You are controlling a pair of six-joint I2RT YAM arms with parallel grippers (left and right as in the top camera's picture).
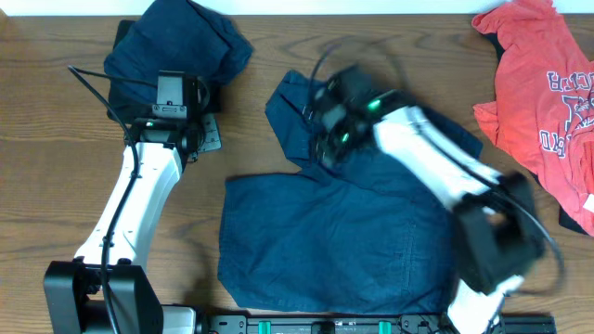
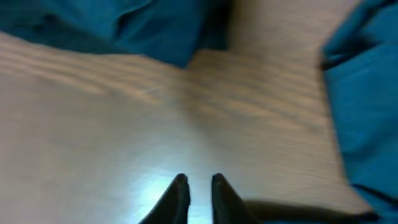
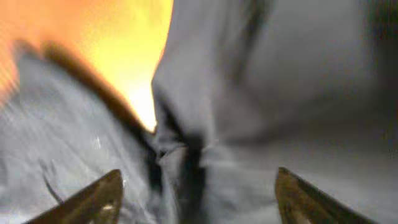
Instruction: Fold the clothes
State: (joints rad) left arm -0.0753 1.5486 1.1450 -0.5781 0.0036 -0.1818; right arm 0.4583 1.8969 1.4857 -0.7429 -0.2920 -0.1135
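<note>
Covering navy shorts (image 1: 325,250): blurred right arm (image 1: 422,144)

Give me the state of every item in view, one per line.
shorts, mostly flat, top part rumpled
navy pile, bunched up
T-shirt, rumpled, unfolded
left claw, shut, empty
right claw, open, above the shorts
</note>
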